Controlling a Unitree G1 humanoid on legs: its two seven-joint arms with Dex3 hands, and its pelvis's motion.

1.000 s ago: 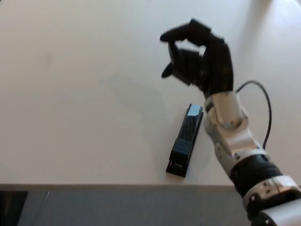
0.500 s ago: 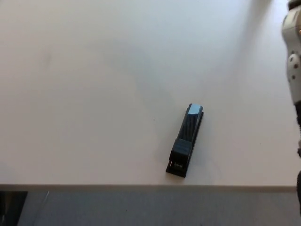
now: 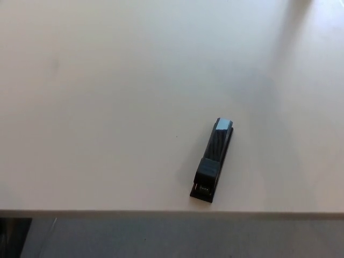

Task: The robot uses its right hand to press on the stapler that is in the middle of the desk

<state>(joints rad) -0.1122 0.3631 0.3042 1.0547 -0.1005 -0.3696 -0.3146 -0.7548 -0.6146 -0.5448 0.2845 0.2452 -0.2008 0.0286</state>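
A pale desk (image 3: 107,107) fills most of the view, with grey floor (image 3: 161,236) below its near edge

We look down on a pale, cream-white table (image 3: 107,107) that fills nearly the whole head view. Its top is smooth and matte, with only a tiny dark speck near the middle and a faint smudge toward the left. Soft light falls evenly across it, and a dim band of shadow runs down from the upper right corner. The near edge of the table crosses the bottom of the view as a straight, slightly brighter line. Below that edge we see a strip of grey floor (image 3: 161,236), and at the lower left corner a dark patch (image 3: 13,236) we cannot identify.
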